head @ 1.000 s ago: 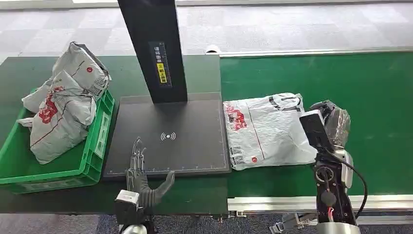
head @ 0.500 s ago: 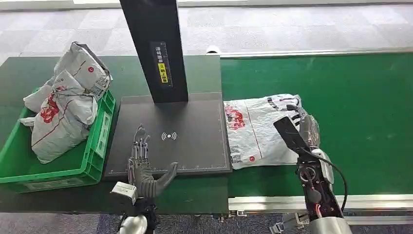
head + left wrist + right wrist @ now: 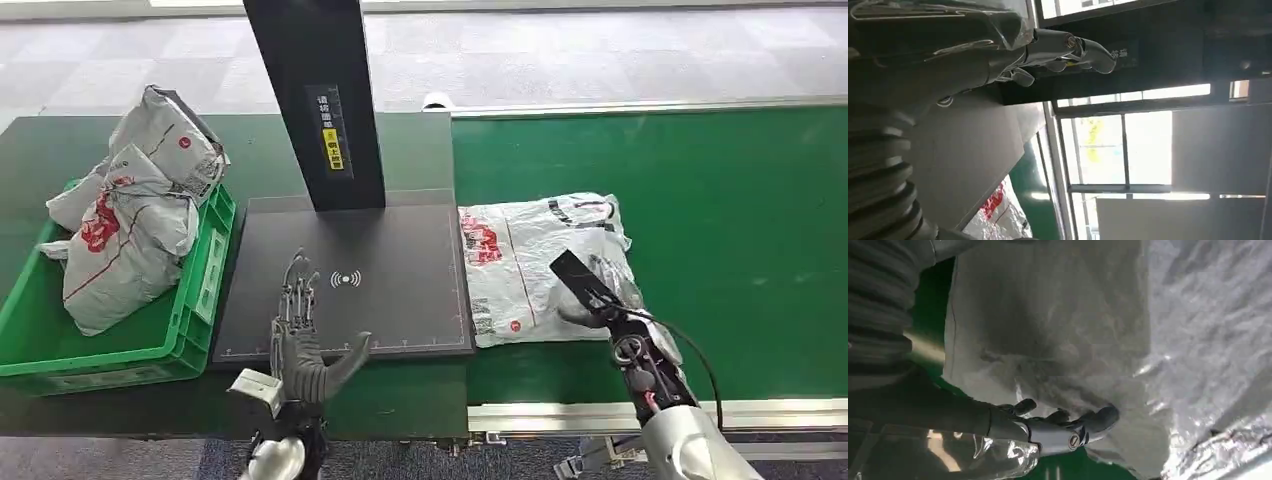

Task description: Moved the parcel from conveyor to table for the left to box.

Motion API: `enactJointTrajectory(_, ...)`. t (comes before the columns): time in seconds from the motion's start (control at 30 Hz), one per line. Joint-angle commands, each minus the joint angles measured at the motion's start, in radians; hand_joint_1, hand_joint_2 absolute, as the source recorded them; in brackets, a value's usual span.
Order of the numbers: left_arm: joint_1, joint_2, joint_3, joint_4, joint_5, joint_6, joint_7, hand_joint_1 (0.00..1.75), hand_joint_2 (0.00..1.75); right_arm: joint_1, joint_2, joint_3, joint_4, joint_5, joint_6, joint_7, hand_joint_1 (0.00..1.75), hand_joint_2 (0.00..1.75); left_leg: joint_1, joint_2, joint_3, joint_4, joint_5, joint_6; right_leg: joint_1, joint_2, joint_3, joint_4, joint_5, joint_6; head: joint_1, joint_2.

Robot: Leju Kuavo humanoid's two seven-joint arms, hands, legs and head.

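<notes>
A crinkled white plastic parcel (image 3: 540, 262) with red and black print was seen flat on the green conveyor belt (image 3: 740, 200), right of centre. Its lower right edge was touched by the right hand (image 3: 598, 290), whether gripped could not be told. The left hand (image 3: 305, 335) was held spread over the black scanner pad (image 3: 400, 280).

This was a parcel sorting station in a logistics hall. A green conveyor belt (image 3: 720, 200) ran beside a dark counter (image 3: 60, 140) with a black scanning pad (image 3: 400, 300) under a black post (image 3: 320, 100). A green crate (image 3: 190, 330) held bagged parcels (image 3: 130, 230), and the floor (image 3: 600, 50) had grey carpet tiles.
</notes>
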Motion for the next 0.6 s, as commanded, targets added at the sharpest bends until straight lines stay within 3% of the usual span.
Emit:
enactJointTrajectory(0.03,-0.041,0.005,-0.035,0.075,0.015,-0.013,-0.001,0.0,1.75,-0.015,0.013,-0.022,0.162,-0.001,0.06,0.048,0.0,1.75,0.0,0.0,0.001,-0.001,0.0,0.0,0.001,0.0,0.002,-0.001,0.0,-0.001,0.0,0.0)
enactJointTrajectory(0.27,-0.053,-0.004,-0.042,0.096,0.019,-0.033,-0.003,0.0,1.75,0.016,0.008,-0.031,0.172,0.018,0.13,0.121,0.0,1.75,0.001,-0.002,0.001,-0.001,0.001,0.0,0.001,-0.003,0.003,-0.002,0.0,-0.001,0.0,0.0)
enactJointTrajectory(0.3,-0.054,-0.004,-0.041,0.099,0.018,-0.031,-0.005,0.0,1.75,0.021,0.01,-0.041,0.17,0.014,0.132,0.114,1.64,1.75,0.001,-0.002,0.002,-0.001,0.0,0.0,0.001,-0.002,0.003,-0.002,0.0,-0.001,0.0,0.0)
enactJointTrajectory(0.33,-0.051,-0.003,-0.038,0.099,0.019,-0.029,-0.006,0.0,1.75,0.024,0.012,-0.042,0.169,0.017,0.131,0.108,1.75,1.75,0.001,-0.002,0.002,-0.001,0.0,0.0,0.001,-0.002,0.003,-0.002,0.0,-0.001,0.0,0.0)
enactJointTrajectory(0.47,-0.026,-0.003,-0.022,0.075,0.021,-0.014,-0.011,0.0,1.75,0.002,0.024,-0.047,0.147,0.03,0.052,0.046,1.75,1.75,0.001,0.0,0.003,-0.001,0.0,0.0,0.001,-0.001,0.004,-0.001,0.0,-0.001,0.0,0.0)
enactJointTrajectory(0.6,-0.025,-0.003,-0.021,0.072,0.021,-0.015,-0.011,0.0,1.75,-0.008,0.024,-0.048,0.147,0.03,0.056,0.046,1.75,1.75,0.001,0.0,0.003,-0.001,0.0,0.0,0.001,0.0,0.004,-0.002,0.0,-0.001,0.0,0.0)
